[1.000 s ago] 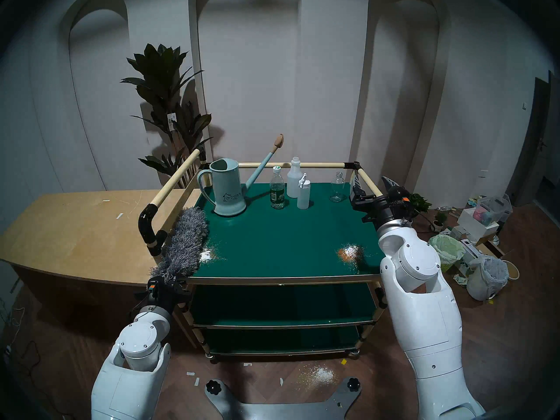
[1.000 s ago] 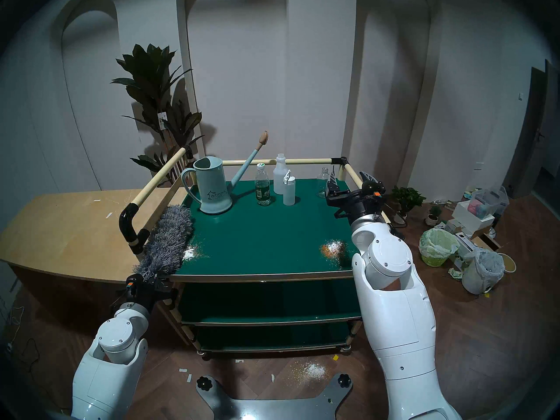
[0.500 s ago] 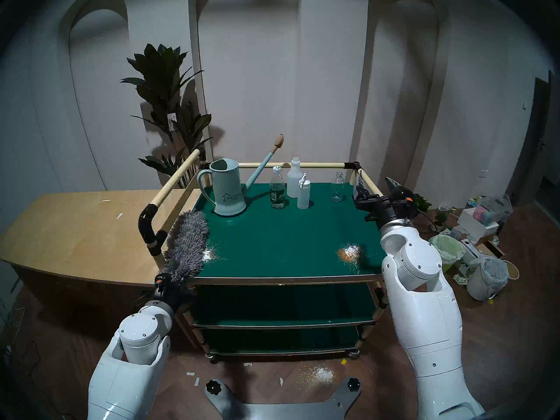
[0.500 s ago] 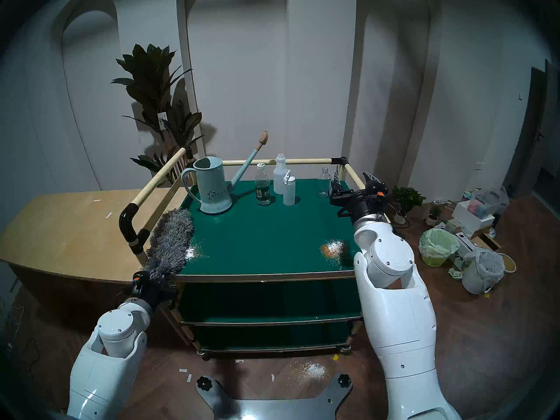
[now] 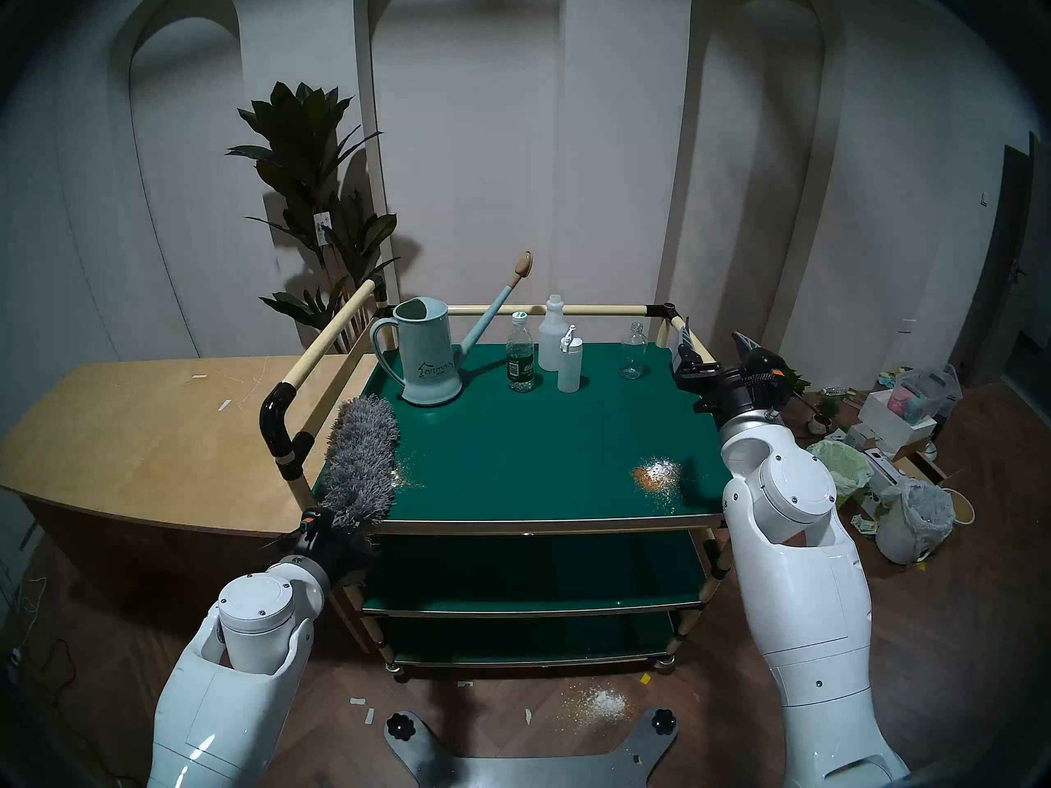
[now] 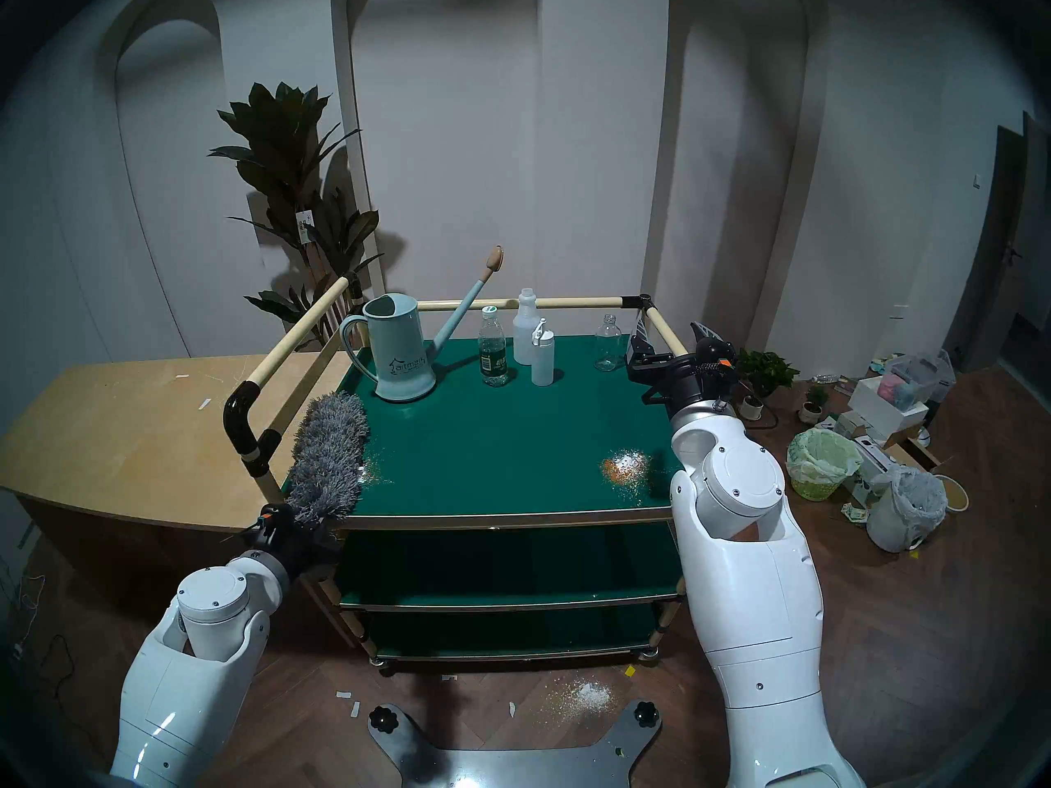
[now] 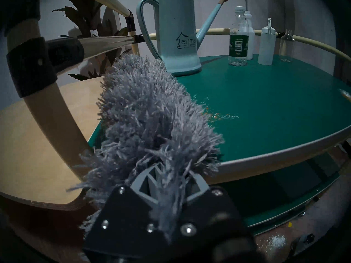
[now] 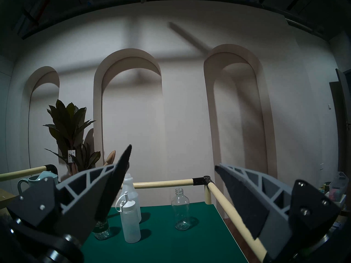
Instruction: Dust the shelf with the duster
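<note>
Since the earlier frames the duster (image 5: 364,463) has been swung rightward along the shelf's (image 5: 546,440) left edge, so that the white part of the left spill is now covered and only an orange fringe (image 5: 410,478) shows beside the fluff; the right arm has edged slightly outward. In the head left view, the duster lies lengthwise on the shelf with its tip pointing toward the watering can (image 5: 427,353), and its base is gripped by the left hand (image 5: 335,534) just off the shelf's near left corner. Two spills can be counted on the shelf: the one under the duster and an untouched orange-and-white heap (image 5: 657,474) near the shelf's near right corner, so the dusting is judged barely begun. A third scatter of powder (image 5: 597,704) lies on the floor in front of the cart. In the head right view, four containers are seen at the back of the shelf, right of the watering can: a green-labelled bottle (image 6: 493,353), a white bottle (image 6: 526,326), a white squeeze bottle (image 6: 542,352) and a clear glass bottle (image 6: 608,342). In the left wrist view, the left hand is shown clamped on the duster's base, fluff spilling over the fingers (image 7: 146,183). In the right wrist view, the right hand (image 8: 171,162) is held spread wide and empty above the shelf's right rail (image 8: 233,209).
</note>
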You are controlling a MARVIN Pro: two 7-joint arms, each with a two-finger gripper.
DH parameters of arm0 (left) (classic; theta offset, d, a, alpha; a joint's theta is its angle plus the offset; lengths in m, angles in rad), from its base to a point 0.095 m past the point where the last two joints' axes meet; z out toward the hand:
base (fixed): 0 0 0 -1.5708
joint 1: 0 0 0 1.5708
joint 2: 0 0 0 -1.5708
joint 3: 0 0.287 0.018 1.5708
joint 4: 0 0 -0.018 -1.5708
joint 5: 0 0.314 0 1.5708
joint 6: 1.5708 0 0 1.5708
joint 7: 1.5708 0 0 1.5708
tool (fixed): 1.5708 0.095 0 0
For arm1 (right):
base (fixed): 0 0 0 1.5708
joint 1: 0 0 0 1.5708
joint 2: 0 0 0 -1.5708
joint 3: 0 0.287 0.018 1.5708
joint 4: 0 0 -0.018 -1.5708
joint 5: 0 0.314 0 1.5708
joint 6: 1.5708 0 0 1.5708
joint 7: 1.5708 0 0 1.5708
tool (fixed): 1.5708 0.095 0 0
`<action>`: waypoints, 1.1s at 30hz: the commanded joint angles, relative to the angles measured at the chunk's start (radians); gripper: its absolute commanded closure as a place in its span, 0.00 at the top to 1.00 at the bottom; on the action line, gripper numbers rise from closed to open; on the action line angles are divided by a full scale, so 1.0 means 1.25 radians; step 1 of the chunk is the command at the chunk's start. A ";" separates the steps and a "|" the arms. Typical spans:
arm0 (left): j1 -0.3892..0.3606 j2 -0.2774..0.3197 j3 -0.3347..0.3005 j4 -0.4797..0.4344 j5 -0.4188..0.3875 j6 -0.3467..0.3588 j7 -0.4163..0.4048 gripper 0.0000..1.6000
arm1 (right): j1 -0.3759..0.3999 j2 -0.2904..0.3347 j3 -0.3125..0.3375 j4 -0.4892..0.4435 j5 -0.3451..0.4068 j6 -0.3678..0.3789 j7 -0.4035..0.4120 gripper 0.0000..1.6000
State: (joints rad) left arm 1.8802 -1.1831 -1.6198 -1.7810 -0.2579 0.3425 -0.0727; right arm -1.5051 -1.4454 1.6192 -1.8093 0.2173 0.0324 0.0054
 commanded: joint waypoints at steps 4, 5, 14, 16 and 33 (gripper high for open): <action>-0.004 0.032 0.005 -0.025 -0.020 0.060 -0.044 0.00 | -0.003 0.004 0.009 -0.033 0.007 -0.005 0.007 1.00; -0.005 0.032 0.006 -0.025 -0.023 0.065 -0.046 0.00 | -0.003 0.004 0.010 -0.034 0.008 -0.005 0.008 1.00; -0.029 0.046 0.013 -0.029 -0.068 0.134 -0.092 0.00 | -0.008 0.005 0.023 -0.047 0.014 -0.002 0.014 1.00; -0.034 0.057 0.016 -0.030 -0.069 0.142 -0.103 0.00 | -0.009 0.005 0.026 -0.048 0.015 -0.002 0.014 1.00; -0.084 0.095 0.049 -0.022 -0.098 0.194 -0.170 0.00 | -0.014 0.003 0.045 -0.048 0.022 -0.004 0.011 1.00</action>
State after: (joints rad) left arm 1.8159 -1.0832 -1.5818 -1.8137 -0.3763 0.5679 -0.2500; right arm -1.5244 -1.4397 1.6723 -1.8448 0.2453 0.0328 0.0227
